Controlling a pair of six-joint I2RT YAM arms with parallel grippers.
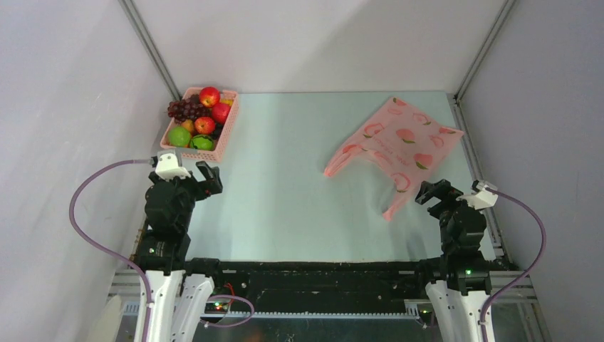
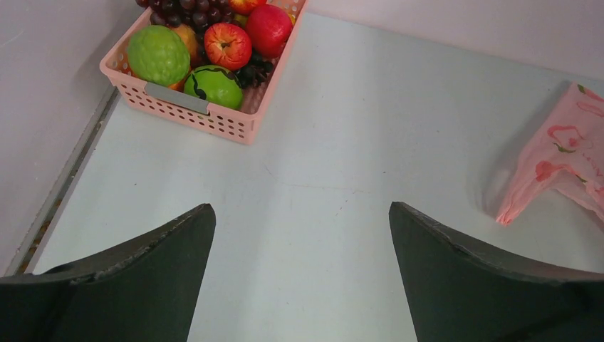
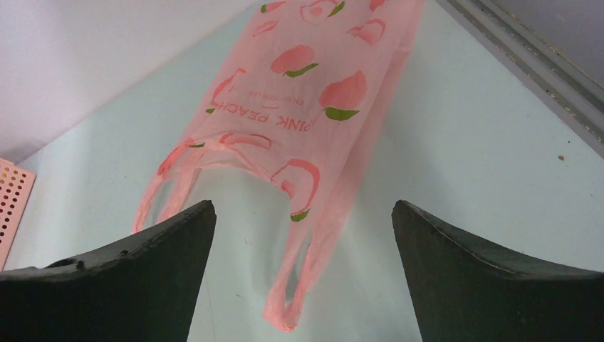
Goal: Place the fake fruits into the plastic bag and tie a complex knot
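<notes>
The fake fruits [image 1: 204,114] lie in a pink lattice basket [image 1: 222,139] at the far left: red apples, two green fruits, a grape bunch. They also show in the left wrist view [image 2: 227,44]. The plastic bag [image 1: 400,142] lies flat at the far right, pink with peach prints, handles pointing toward me. In the right wrist view the bag [image 3: 306,107] has one loop handle [image 3: 299,281] lying between my fingers' line of sight. My left gripper [image 1: 205,178] is open and empty, just short of the basket. My right gripper [image 1: 436,192] is open and empty, beside the bag's near handle.
Grey walls enclose the table on three sides. A metal rail [image 1: 474,178] runs along the right edge. The basket [image 2: 192,114] sits against the left wall corner. Pink cables loop from both wrists.
</notes>
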